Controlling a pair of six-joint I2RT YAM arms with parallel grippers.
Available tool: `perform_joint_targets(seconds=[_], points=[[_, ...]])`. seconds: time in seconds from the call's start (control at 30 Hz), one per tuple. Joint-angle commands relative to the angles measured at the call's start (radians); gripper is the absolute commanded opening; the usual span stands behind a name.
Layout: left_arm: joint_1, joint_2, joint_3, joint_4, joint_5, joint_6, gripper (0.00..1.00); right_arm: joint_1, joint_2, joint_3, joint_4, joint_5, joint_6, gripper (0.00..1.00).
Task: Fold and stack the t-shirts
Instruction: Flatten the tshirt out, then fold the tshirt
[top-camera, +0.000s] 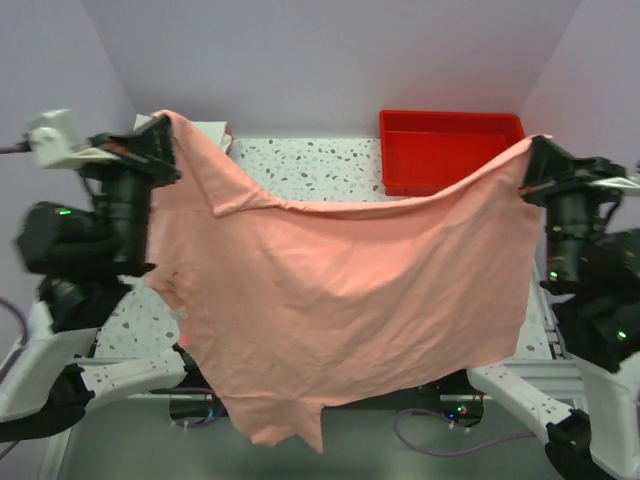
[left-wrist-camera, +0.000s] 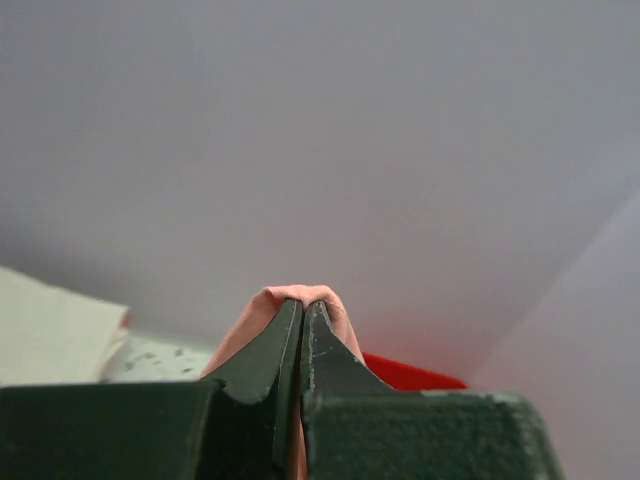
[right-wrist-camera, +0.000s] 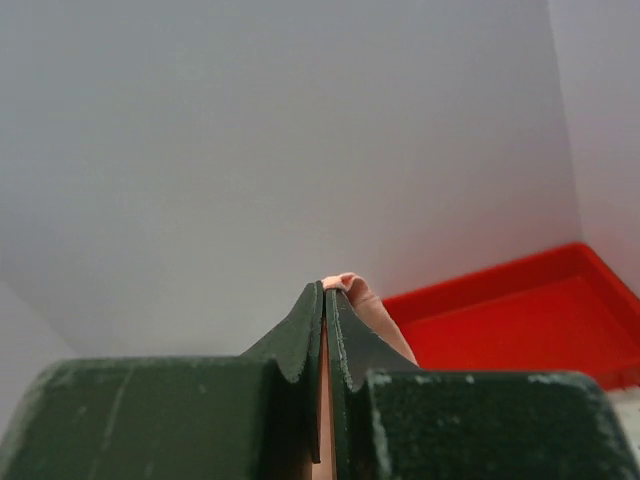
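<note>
Salmon-pink t-shirt (top-camera: 340, 300): lifted up and spread wide between both claws, above the table, covering most of it in the top view.
Left gripper (top-camera: 160, 135): closed tightly on the upper left corner of the shirt; in the wrist view only a small bump of pink cloth above the fingertips.
Right gripper (top-camera: 533, 160): closed tightly on the upper right corner; fingers pressed together, with a small roll of pink cloth at the tips.
Upper edge: hanging in a slack curve between the two claws, lowest near the middle, with one fold nearer to the left side.
Lower edge: uneven, reaching down past the near edge of the table, with one pointed piece lowest, left of the middle.
Side edges: left one just beside the left arm, right one falling steeply just beside the right arm.
Open room: bare surface at the far side above the slack edge, and narrow strips at both sides of the cloth.
Red plastic tray (top-camera: 450, 150): at the far right corner, partly behind the right corner of the shirt.
Folded white garment (top-camera: 215, 135): at the far left, just behind the left claw; kind of garment not possible to tell.
Table (top-camera: 310, 160): white with dark speckles.
Room: plain pale lavender-grey walls at the back and on both sides.
</note>
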Motion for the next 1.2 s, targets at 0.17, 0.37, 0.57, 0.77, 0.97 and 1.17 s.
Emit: perform_joint_targets(seconds=[0.17, 0.37, 0.57, 0.77, 0.97, 1.17], points=[[0.37, 0.228, -0.464, -0.046, -0.125, -0.345, 0.0, -0.019, 0.187, -0.496, 0.126, 0.296, 0.099, 0.0], [0.562, 0.538, -0.599, 0.274, 0.18, -0.308, 0.0, -0.181, 0.521, -0.605, 0.293, 0.084, 0.193, 0.0], [0.633, 0.834, -0.454, 0.29, 0.339, -0.308, 0.0, -0.22, 0.767, -0.495, 0.329, 0.026, 0.166, 0.0], [0.645, 0.912, -0.401, 0.278, 0.365, -0.313, 0.0, -0.24, 0.854, -0.449, 0.325, -0.009, 0.163, 0.0], [0.648, 0.856, -0.466, 0.267, 0.371, -0.331, 0.0, -0.249, 0.858, -0.449, 0.304, -0.015, 0.156, 0.0], [0.648, 0.738, -0.57, 0.239, 0.38, -0.37, 0.0, -0.252, 0.815, -0.468, 0.266, -0.017, 0.144, 0.0]])
